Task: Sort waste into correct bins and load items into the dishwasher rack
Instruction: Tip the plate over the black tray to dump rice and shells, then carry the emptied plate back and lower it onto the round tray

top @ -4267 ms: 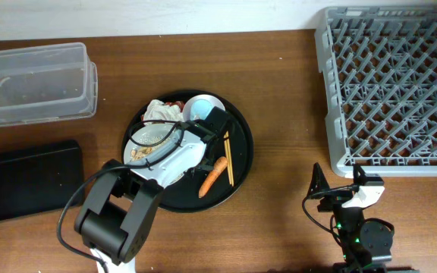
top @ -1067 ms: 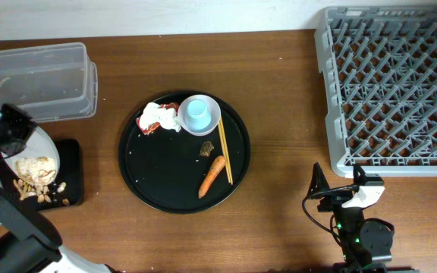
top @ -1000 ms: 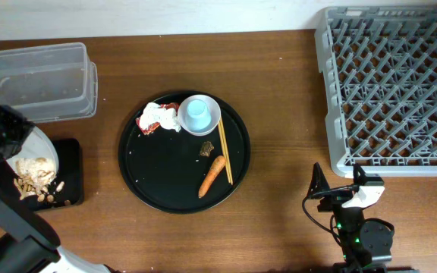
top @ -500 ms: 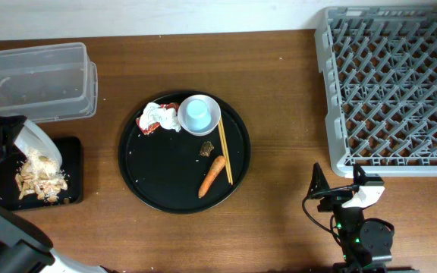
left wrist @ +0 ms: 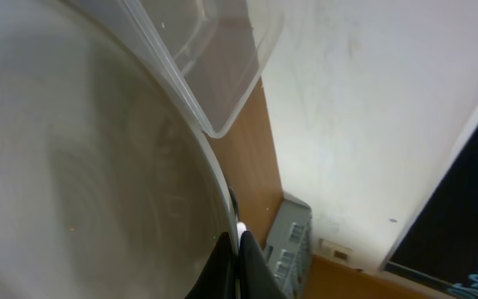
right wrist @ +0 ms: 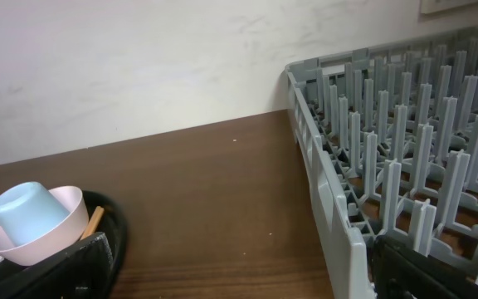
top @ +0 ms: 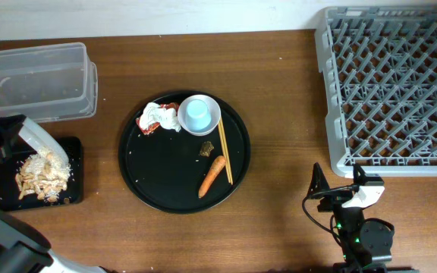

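Waste crumbs [top: 42, 176] are now lying as a whitish heap inside the shallow black bin tray [top: 76, 148] at the far left of the table; half a second ago they were already heaped there, and a second ago they were spilling off the plate, so the tipping appears to be finishing; the left gripper [left wrist: 237, 253] is clamping its jaws tight on the rim of the white plate [top: 38, 138], holding it steeply tilted over that tray, just below the clear tub [top: 36, 83]; four seconds ago this plate was resting on the round black tray [top: 165, 178] with the left arm reaching over it, and that spot is now showing bare black; what this is meaning for the task, as I judge it, is that the plate is freed for loading and is wanting carrying across to the dishwasher rack [top: 393, 83], which is standing well apart at the right; the carrot [top: 212, 176], dark scrap [top: 207, 149], crumpled tissue [top: 156, 115] and red wrapper [top: 148, 129] are waiting unsorted on the round tray, beside the chopsticks [top: 224, 155] and the bowl [top: 212, 106] with the blue cup [top: 196, 114] in it; the right gripper [top: 338, 186] is idling near the rack's front corner with jaws spread wide, gripping nothing, exactly as before.
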### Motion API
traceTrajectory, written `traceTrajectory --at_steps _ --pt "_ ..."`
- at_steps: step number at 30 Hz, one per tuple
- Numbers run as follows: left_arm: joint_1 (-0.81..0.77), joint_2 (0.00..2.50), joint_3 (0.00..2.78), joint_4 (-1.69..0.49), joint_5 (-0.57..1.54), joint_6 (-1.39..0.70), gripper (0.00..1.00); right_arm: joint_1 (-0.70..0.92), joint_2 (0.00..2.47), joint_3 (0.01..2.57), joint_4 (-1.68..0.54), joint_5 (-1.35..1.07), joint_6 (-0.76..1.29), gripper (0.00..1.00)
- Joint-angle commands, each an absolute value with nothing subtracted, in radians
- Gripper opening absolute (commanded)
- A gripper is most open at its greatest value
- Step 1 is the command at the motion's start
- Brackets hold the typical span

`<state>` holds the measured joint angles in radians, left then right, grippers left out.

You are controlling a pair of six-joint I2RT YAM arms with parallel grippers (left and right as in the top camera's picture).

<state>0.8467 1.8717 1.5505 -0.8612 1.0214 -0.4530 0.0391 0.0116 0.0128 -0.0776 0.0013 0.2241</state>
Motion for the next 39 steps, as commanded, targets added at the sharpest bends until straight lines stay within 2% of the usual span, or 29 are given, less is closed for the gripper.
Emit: traceTrajectory --at_steps 1,8,13,14,16,18,19,21,23,25,29,32,39 --pt "0.9 1.836 1.574 -0.849 1.094 -0.502 0.01 0.044 0.004 0.006 -0.082 0.012 0.214 0.98" --pt "1.024 1.836 1.573 -0.885 1.241 -0.53 0.01 0.044 0.004 0.006 -0.082 0.012 0.214 0.98" --pt "1.055 1.836 1.573 -0.916 1.325 -0.526 0.01 0.044 0.004 0.006 -0.082 0.012 0.214 0.98" --pt "1.055 1.836 1.573 -0.912 1.324 -0.526 0.01 0.044 0.004 0.006 -0.082 0.012 0.214 0.98" --pt "1.057 1.836 1.573 -0.878 1.119 -0.559 0.01 0.044 0.004 0.006 -0.082 0.012 0.214 0.98" --pt "1.056 1.836 1.573 -1.011 1.24 -0.507 0.01 0.044 0.004 0.006 -0.082 0.012 0.214 0.98" --pt "1.054 1.836 1.573 -0.997 1.254 -0.466 0.01 0.044 0.004 0.006 -0.082 0.012 0.214 0.98" --pt "1.056 1.836 1.573 -0.931 1.153 -0.485 0.01 0.044 0.004 0.006 -0.082 0.012 0.214 0.98" --pt "1.062 1.836 1.573 -0.974 1.205 -0.46 0.01 0.044 0.004 0.006 -0.082 0.012 0.214 0.98" --pt "1.065 1.836 1.573 -0.914 1.106 -0.464 0.01 0.044 0.004 0.006 -0.082 0.012 0.214 0.98" --pt "1.069 1.836 1.573 -0.945 1.24 -0.459 0.01 0.044 0.004 0.006 -0.082 0.012 0.214 0.98" --pt "1.06 1.835 1.574 -0.978 1.419 -0.456 0.01 0.044 0.004 0.006 -0.082 0.012 0.214 0.98" --pt "0.963 1.798 1.574 -0.969 1.426 -0.432 0.01 0.044 0.004 0.006 -0.082 0.012 0.214 0.98"
